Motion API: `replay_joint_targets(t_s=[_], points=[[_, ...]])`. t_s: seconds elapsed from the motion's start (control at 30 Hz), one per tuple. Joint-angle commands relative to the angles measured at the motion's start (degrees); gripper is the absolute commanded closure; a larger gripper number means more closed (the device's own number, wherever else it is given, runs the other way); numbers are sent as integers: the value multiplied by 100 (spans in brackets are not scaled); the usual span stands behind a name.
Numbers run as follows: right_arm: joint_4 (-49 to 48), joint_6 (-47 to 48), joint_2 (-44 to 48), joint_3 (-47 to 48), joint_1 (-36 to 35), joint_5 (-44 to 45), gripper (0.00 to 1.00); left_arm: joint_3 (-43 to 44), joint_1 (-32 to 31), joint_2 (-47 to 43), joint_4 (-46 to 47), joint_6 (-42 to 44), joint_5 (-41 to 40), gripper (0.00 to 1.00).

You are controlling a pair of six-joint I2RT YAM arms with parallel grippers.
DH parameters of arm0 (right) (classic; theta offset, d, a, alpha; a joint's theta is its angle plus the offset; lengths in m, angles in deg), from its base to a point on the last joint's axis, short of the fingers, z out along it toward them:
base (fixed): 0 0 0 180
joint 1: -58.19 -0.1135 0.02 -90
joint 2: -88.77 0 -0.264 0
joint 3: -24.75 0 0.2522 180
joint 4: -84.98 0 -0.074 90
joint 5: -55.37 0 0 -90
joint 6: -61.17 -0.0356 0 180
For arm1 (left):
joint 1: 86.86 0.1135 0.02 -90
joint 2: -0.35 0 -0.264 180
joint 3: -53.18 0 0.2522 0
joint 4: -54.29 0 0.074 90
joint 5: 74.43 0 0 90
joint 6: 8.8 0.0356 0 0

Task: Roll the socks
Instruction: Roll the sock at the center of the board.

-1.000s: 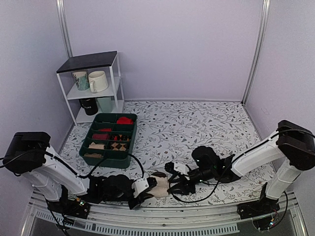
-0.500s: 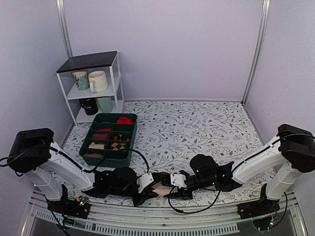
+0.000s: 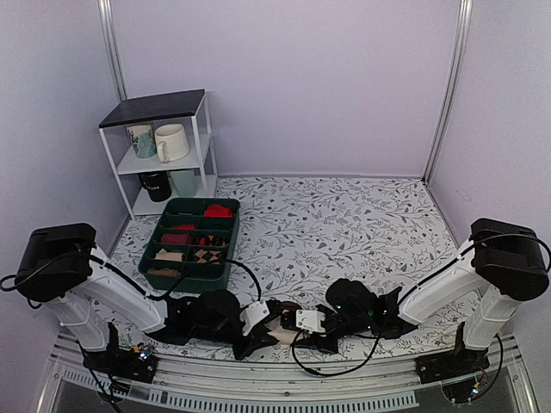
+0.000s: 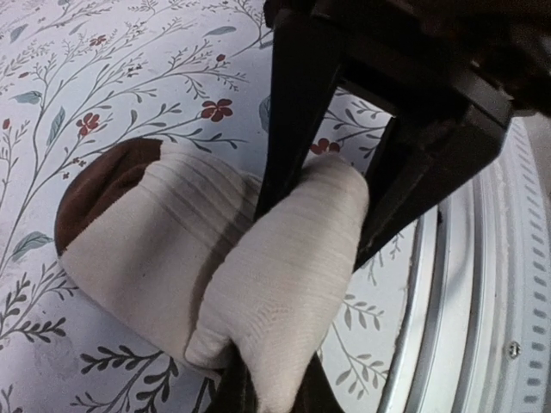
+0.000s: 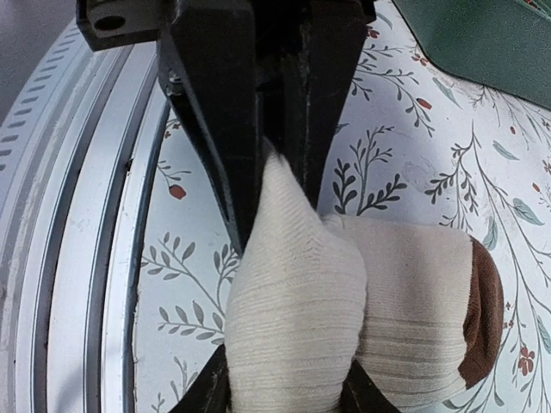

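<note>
Risk sits in the shared grip: your left gripper (image 4: 314, 225) is pinched tight on a cream fold of the socks (image 4: 164, 249), and your right gripper (image 5: 275, 211) clamps the same bundle (near edge, centre, just beside the rail (image 5: 77, 258)). Pull unevenly and the roll could unwind or slide onto that rail.

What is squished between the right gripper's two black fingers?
A fold of the cream ribbed fabric socks with a dark brown end; the right wrist view shows the right gripper pinching it.
</note>
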Motion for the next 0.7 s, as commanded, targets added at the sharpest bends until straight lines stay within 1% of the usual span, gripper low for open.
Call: replay_joint_targets(t_s=[0.0, 0.13, 0.23, 0.43, 0.5, 0.67], points=[[173, -370, -160, 182, -14, 240, 66, -89, 26, 429, -1066, 22, 284, 100], [244, -431, 45, 204, -21, 505, 54, -84, 41, 449, -1072, 23, 305, 100], [177, -378, 428, 99, -15, 626, 50, -103, 54, 434, -1064, 16, 311, 100], [112, -292, 1045, 53, -5, 306, 50, -102, 59, 447, -1059, 4, 333, 100], [95, -285, 1051, 53, 17, 132, 52, -101, 62, 448, -1051, 9, 333, 100], [88, -394, 736, 71, 108, -201, 56, -102, 74, 469, -1051, 16, 358, 100]])
